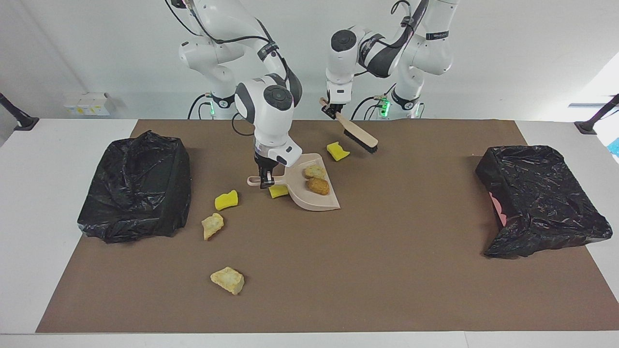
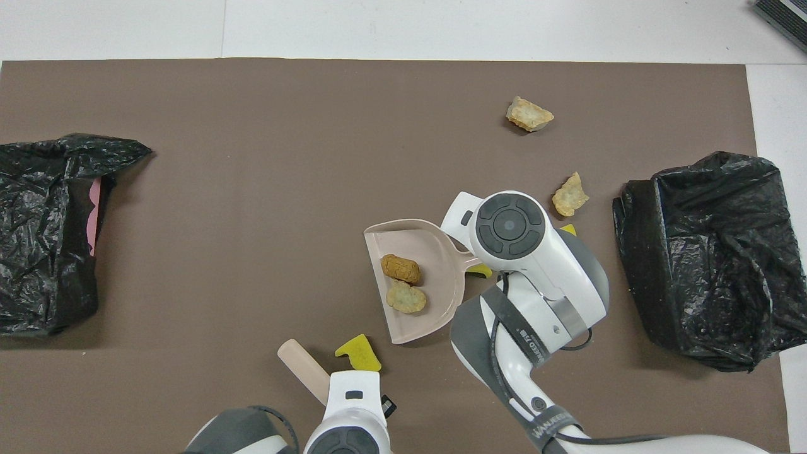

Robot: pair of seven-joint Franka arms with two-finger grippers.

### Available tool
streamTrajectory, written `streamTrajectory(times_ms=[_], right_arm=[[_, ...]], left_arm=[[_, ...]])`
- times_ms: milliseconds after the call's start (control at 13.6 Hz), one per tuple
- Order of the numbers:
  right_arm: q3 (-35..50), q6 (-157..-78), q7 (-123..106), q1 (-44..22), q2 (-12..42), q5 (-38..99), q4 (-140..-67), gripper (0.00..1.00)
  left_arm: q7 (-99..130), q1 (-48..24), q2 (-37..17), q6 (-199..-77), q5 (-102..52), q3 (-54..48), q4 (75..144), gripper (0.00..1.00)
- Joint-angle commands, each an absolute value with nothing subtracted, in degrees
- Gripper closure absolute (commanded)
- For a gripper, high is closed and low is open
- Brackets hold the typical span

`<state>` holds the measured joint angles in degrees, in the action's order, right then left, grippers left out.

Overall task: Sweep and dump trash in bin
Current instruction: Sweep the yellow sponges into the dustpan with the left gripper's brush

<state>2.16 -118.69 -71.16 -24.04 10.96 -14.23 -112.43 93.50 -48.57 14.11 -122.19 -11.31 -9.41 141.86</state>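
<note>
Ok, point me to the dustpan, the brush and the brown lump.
dustpan (image 1: 316, 201): facing view, on the bare pan floor near its open lip.
brush (image 1: 359, 133): facing view, on the middle of its beige back.
brown lump (image 1: 319, 185): facing view, on its centre, in the dustpan.

"WANJEED" lettering on right arm's dark band (image 2: 547, 424); nothing else legible.

Seven scraps of trash are seen. In the facing view, a brown oval lump (image 1: 319, 185) and a pale beige chunk (image 1: 315, 171) lie in the dustpan (image 1: 309, 200) at centre. A yellow sponge piece (image 1: 337, 151) lies just above, another (image 1: 278, 191) beside the pan, a third (image 1: 226, 199) left of centre. Two beige crumbly chunks (image 1: 212, 225) (image 1: 227, 280) lie at lower left.
</note>
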Motion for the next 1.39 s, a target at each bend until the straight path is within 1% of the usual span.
streamTrajectory(times_ms=[0, 147, 220, 294, 440, 514, 587, 734, 1028, 1175, 1321], right_arm=[[2.4, -120.9, -75.4, -23.4, 9.9, -14.3, -114.9, 1.00], [2.4, -121.0, -76.1, -22.6, 9.8, -14.3, -115.0, 1.00], [2.4, -121.0, -76.2, -22.5, 9.8, -14.3, -115.0, 1.00], [2.4, -121.0, -76.2, -22.3, 9.9, -14.3, -115.0, 1.00], [2.3, -121.1, -76.2, -22.0, 10.1, -14.4, -115.0, 1.00], [2.3, -121.4, -76.3, -21.2, 10.1, -14.4, -115.0, 1.00], [2.4, -121.4, -77.1, -20.2, 10.3, -14.4, -115.0, 1.00], [2.4, -121.5, -78.0, -19.7, 10.5, -14.4, -114.9, 1.00], [2.3, -121.5, -78.0, -19.6, 10.5, -14.4, -114.6, 1.00], [2.3, -121.4, -78.0, -19.5, 10.6, -14.4, -114.5, 1.00], [2.4, -121.4, -78.0, -19.2, 10.7, -14.3, -114.4, 1.00]], left_arm=[[95.8, -50.5, 11.7, -129.6, -11.9, -8.6, 143.9, 1.00], [95.2, -48.0, 9.0, -134.9, -12.0, -8.4, 142.7, 1.00], [94.2, -45.3, 6.8, -136.6, -11.9, -8.4, 140.6, 1.00], [92.6, -44.0, 4.9, -137.9, -11.9, -8.4, 138.5, 1.00], [89.6, -43.7, 2.2, -141.9, -11.9, -8.4, 135.6, 1.00], [88.0, -42.3, 0.8, -145.6, -11.8, -8.4, 134.7, 1.00], [87.1, -42.4, -0.8, -149.1, -11.8, -8.6, 134.0, 1.00], [86.8, -45.0, -3.9, -155.1, -11.3, -8.7, 132.9, 1.00], [82.6, -45.8, -4.6, -155.5, -11.2, -8.6, 131.7, 1.00], [82.4, -46.0, -4.8, -156.7, -10.8, -8.6, 130.1, 1.00], [82.3, -46.3, -6.4, -156.6, -10.5, -8.7, 128.4, 1.00]])
